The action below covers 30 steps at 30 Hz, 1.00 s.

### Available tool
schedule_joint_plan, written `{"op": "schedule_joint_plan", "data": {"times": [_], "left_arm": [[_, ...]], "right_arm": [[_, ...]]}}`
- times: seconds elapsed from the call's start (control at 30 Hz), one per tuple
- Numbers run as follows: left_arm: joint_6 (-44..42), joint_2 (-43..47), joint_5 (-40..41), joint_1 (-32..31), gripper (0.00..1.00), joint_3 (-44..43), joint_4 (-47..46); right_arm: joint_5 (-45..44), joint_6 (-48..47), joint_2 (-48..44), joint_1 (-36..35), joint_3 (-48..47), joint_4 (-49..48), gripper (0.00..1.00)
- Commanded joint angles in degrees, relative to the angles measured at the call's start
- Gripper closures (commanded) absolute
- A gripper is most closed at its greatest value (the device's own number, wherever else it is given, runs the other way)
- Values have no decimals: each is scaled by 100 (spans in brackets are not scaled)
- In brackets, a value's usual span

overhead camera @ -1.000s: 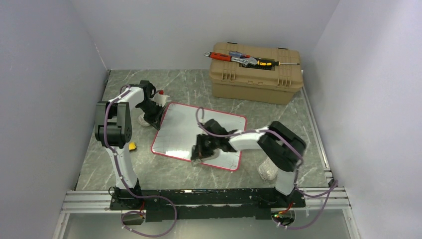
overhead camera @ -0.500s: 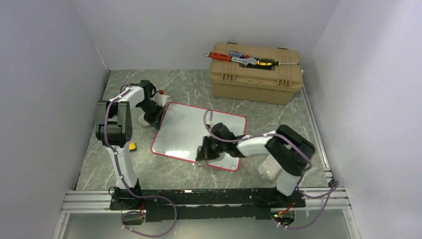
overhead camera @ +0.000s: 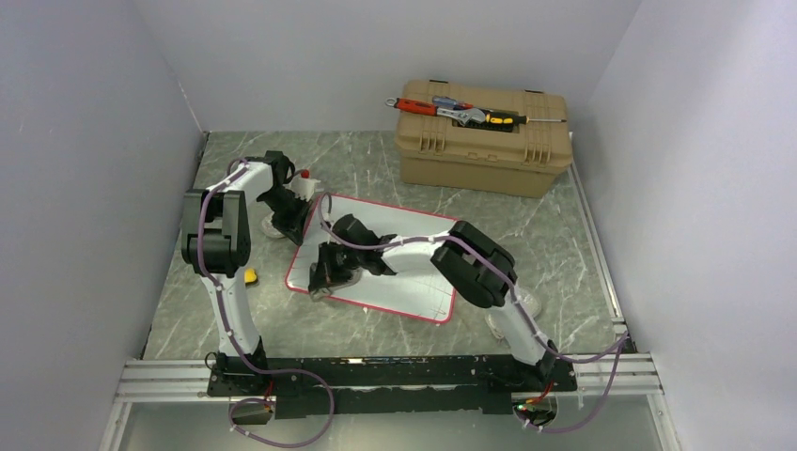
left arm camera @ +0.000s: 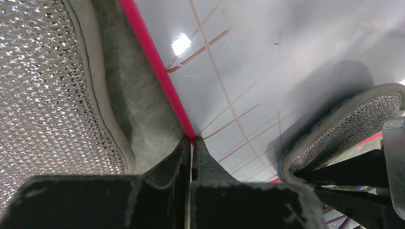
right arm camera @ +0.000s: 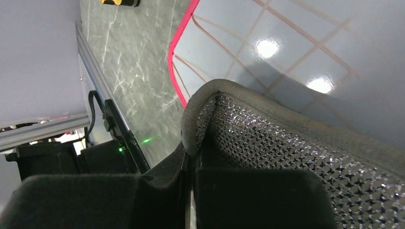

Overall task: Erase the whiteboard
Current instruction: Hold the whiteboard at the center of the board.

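Whiteboard (overhead camera: pixel 387 293) is stiff and slippery, so hold its rim (left arm camera: pixel 157 71) down under your closed left pincer (left arm camera: pixel 191 141) while your right pincer (right arm camera: pixel 190 156) squeezes a sparkly cloth (right arm camera: pixel 286 157).

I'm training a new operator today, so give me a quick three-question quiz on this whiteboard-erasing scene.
1. True or false: the whiteboard is already wiped clean of pen lines.
2. What do the right arm's jaws clamp? A) silvery mesh pad B) paper towel C) brush
3. Fill in: the tools lie on top of the tan ____.
Key: 1 false; 2 A; 3 toolbox.
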<state>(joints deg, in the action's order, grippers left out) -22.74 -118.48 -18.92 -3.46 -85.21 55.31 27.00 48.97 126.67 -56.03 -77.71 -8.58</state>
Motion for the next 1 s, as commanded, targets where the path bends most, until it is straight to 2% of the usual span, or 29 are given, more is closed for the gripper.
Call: {"op": "schedule_joint_plan", "data": {"times": [0.0, 0.17, 0.27, 0.37, 0.53, 0.6, 0.63, 0.67, 0.83, 0.9, 0.97], "left_arm": [[-70, -521, 51, -216, 97, 356, -93], [-136, -475, 91, -207, 97, 342, -60], [-158, -475, 95, -190, 97, 328, -61], [-161, -520, 95, -190, 97, 313, -46], [-102, -556, 73, -198, 97, 273, -17], [-84, -578, 76, -206, 97, 231, 1], [-82, -560, 77, -207, 97, 237, -1], [-93, -557, 78, -204, 97, 253, -10], [-146, -523, 98, -199, 97, 275, -6], [-166, -505, 89, -198, 97, 276, 2], [-163, -501, 92, -198, 97, 304, -19]], "right_arm": [[-657, -323, 330, -6, 795, 1296, 100], [-775, 117, -1239, 706, 3873, 106, 100], [-856, 171, -1291, 700, 4162, 16, 100], [-834, 77, -479, 317, 2933, 466, 100], [-688, -352, 968, -250, -102, 1704, 100], [-632, -497, 1235, -336, -787, 2068, 100], [-624, -472, 1210, -300, -804, 2114, 100], [-662, -371, 1007, -200, -478, 1974, 100], [-859, 304, -660, 764, 3085, 158, 100], [-840, 351, -739, 1018, 3553, -68, 100], [-811, 308, -421, 981, 3113, 101, 100]]}}
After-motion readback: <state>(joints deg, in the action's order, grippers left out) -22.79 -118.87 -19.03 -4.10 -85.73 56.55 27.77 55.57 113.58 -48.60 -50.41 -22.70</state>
